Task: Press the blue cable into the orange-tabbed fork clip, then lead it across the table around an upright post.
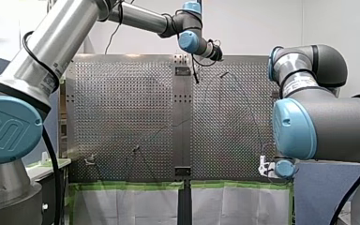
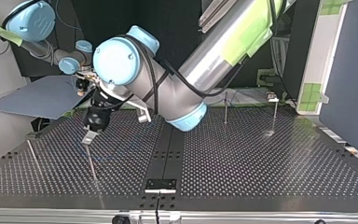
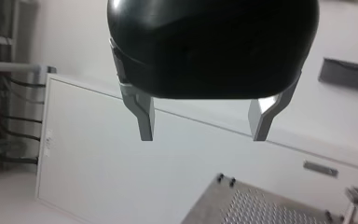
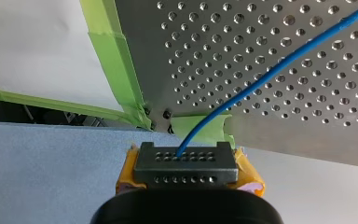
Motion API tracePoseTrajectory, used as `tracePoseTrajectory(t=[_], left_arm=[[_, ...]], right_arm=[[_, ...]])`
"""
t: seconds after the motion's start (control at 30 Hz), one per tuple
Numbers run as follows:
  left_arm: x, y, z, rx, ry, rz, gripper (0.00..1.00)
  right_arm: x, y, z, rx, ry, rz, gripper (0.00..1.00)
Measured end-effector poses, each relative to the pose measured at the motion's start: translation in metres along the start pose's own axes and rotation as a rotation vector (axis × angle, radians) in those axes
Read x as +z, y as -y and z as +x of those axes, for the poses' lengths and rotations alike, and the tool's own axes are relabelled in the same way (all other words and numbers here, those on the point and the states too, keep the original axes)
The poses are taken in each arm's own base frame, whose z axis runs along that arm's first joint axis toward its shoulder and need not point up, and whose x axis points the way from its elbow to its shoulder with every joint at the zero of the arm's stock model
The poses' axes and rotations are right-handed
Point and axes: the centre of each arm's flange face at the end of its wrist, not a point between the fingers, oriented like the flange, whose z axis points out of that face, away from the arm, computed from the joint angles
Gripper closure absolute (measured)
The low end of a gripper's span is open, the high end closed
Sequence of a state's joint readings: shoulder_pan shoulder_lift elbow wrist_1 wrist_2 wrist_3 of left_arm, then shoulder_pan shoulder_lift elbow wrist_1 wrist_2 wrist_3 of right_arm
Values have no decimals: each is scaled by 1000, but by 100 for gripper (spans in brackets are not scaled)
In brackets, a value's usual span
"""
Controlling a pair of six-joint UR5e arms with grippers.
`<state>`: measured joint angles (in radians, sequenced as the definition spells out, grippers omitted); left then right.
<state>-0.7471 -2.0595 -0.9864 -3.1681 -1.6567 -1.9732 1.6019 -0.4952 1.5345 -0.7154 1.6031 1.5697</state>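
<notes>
Yellow pads (image 4: 248, 176) of right gripper (image 4: 186, 158) clamped on blue cable (image 4: 261, 77), just off the table (image 4: 307, 126) edge; cable runs ahead across it; left gripper (image 3: 203, 123) apart, empty, aloft, well away.

Silver arms (image 1: 61, 33), blue joint caps (image 1: 9, 124), black cables (image 1: 51, 154), black left gripper (image 3: 203, 137) (metal fingers (image 3: 144, 116))

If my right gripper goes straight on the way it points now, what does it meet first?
Probably the green tape at the corner of the table, just ahead of my right gripper, which is shut on the blue cable. Depth is unclear in the wrist view.
</notes>
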Motion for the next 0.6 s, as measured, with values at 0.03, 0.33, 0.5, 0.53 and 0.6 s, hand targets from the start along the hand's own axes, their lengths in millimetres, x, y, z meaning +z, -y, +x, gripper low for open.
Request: tracePoseTrajectory(t=[0.03, 0.33, 0.5, 0.53, 0.6], left_arm=[[1, 1, 0, -13, -2, 13, 0], [6, -4, 10, -59, -25, 30, 0], [14, -15, 34, -54, -59, 9, 0], [16, -17, 37, -51, -64, 5, 0], [17, -18, 40, -41, -69, -1, 0]], right_arm=[[0, 0, 0, 0, 0, 0, 100], [1, -1, 0, 1, -3, -1, 100], [1, -2, 1, 1, -3, -3, 100], [1, -1, 1, 1, -3, -2, 100], [1, -1, 1, 1, -3, -1, 100]])
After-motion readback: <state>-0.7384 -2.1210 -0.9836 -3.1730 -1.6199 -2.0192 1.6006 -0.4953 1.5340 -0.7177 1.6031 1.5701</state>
